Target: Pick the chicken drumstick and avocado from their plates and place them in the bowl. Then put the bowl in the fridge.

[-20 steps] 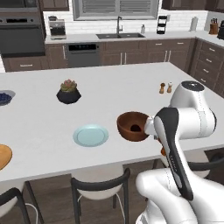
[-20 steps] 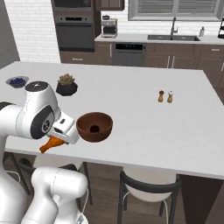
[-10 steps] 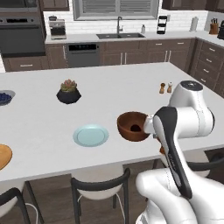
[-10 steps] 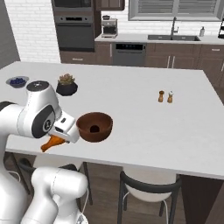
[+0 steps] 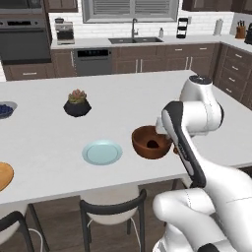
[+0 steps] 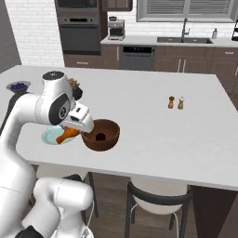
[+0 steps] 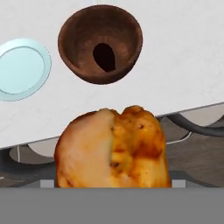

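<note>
Held drumstick (image 7: 113, 148) in my fingers, spread wide round its fat end, just short of bowl (image 7: 100, 43); avocado (image 7: 104, 57) lay inside. Judged meat light, greasy, soft-skinned; grip at bulb safer than thin bone

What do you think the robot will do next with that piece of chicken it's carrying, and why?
Probably carry it a little forward over the bowl and let go. The chicken drumstick sits in the gripper, short of the bowl's rim, near the counter edge. The avocado already lies inside the bowl, and the blue plate is bare, so the drumstick looks like the last item.
</note>
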### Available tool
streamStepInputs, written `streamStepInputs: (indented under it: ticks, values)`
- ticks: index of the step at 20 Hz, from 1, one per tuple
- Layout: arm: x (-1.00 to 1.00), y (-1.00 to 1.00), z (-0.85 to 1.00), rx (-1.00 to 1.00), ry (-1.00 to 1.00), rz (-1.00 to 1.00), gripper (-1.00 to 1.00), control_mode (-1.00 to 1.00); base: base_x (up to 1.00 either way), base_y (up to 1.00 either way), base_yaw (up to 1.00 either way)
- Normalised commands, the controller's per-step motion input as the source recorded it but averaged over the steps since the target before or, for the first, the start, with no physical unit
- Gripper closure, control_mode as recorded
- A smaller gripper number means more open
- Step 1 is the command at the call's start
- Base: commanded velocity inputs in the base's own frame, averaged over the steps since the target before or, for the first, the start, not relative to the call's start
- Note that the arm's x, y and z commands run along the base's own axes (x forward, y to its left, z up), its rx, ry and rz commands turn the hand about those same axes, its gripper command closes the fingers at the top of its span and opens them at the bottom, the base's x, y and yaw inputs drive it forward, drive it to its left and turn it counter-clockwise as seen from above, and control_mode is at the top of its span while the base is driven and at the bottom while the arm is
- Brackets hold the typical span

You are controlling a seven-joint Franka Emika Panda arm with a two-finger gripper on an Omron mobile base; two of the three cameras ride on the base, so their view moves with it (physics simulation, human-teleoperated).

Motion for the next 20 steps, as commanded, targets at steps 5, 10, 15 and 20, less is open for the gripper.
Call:
streamStepInputs:
  ticks: [5,10,15,20]
  values:
    - [1.0,-0.18,-0.03,0.03,0.11,-0.01,1.0,-1.0,0.0,0.0,0.0]
    - [1.0,-0.07,-0.34,0.05,-0.01,0.0,1.0,-1.0,0.0,0.0,0.0]
    - [1.0,0.0,-0.58,0.0,0.01,0.0,1.0,-1.0,0.0,0.0,0.0]
    - [1.0,0.0,-0.66,-0.01,0.0,0.02,1.0,-1.0,0.0,0.0,0.0]
